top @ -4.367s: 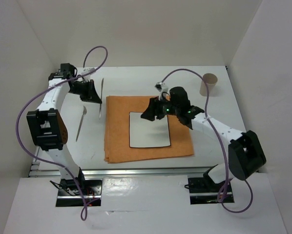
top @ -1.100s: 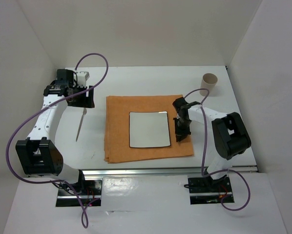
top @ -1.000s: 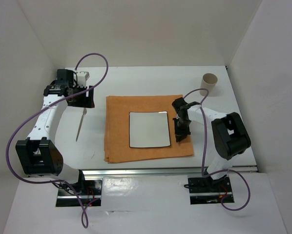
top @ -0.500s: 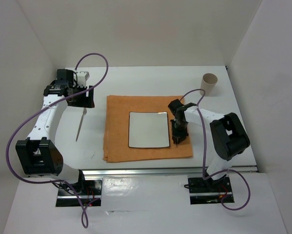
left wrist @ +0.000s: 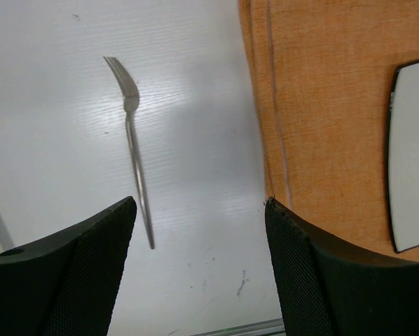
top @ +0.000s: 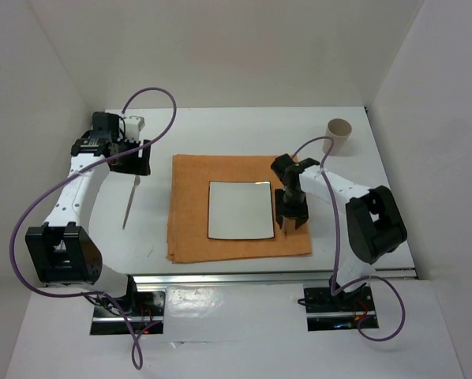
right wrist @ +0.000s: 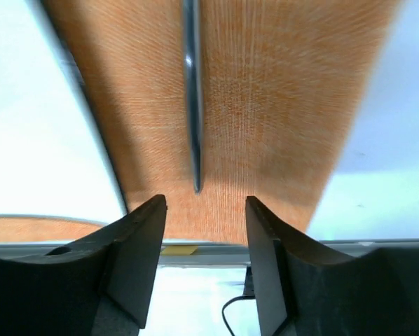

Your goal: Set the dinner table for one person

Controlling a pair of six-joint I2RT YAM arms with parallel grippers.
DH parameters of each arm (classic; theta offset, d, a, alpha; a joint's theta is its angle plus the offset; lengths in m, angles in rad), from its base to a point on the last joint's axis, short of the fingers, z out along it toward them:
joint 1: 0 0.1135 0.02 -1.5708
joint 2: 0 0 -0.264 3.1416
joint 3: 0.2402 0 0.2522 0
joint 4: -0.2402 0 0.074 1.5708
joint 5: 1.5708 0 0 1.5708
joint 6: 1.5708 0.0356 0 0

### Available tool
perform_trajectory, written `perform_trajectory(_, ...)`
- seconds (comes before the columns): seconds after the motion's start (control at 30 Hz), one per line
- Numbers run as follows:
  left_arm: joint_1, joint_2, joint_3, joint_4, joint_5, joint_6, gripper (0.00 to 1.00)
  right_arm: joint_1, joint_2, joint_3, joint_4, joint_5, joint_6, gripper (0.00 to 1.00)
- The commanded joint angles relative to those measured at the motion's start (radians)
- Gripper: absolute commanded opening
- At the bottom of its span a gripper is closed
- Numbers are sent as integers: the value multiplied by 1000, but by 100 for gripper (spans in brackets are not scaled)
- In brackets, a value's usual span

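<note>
Large flat white rectangular dinner table (top: 220,126): slim metal fork (left wrist: 136,157) lies lengthwise near-far, just near of left gripper (left wrist: 199,201); jaws wide, empty.

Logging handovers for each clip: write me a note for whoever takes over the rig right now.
Left claw: open, empty, hovering over the fork, which lies on the dinner table left of the orange cloth.
Right claw: open, over a slim metal utensil, probably the knife, lying on the cloth right of the plate.
Done: cloth, plate and that utensil placed.
To do: fork beside the plate; cup waits at the far right corner.
</note>
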Motion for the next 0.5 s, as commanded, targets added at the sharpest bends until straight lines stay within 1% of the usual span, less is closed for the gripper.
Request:
perform_trajectory(0.0,2,-27,-18,51,-123,107,80,9,-81,149,-112,92,14,59)
perform_trajectory(0.03,-20,-13,-33,51,-171,142,80,9,-94,225,-143,106,14,59)
perform_trajectory(0.1,-30,31,-46,27,-273,236,80,9,-107,293,-152,116,5,62)
perform_trajectory(0.13,-30,78,-46,-18,-291,262,80,9,-107,344,-152,125,5,62)
perform_trajectory(0.2,-30,116,-56,-52,-318,308,80,9,-107,378,-152,125,5,64)
perform_trajectory(0.27,-30,156,-94,-52,-344,308,80,9,-107,387,-125,101,-4,64)
perform_trajectory(0.37,-30,182,-165,46,-427,308,80,9,-107,349,-76,87,-5,65)
perform_trajectory(0.47,-7,246,-133,65,-380,310,78,9,-88,335,-65,74,-17,65)
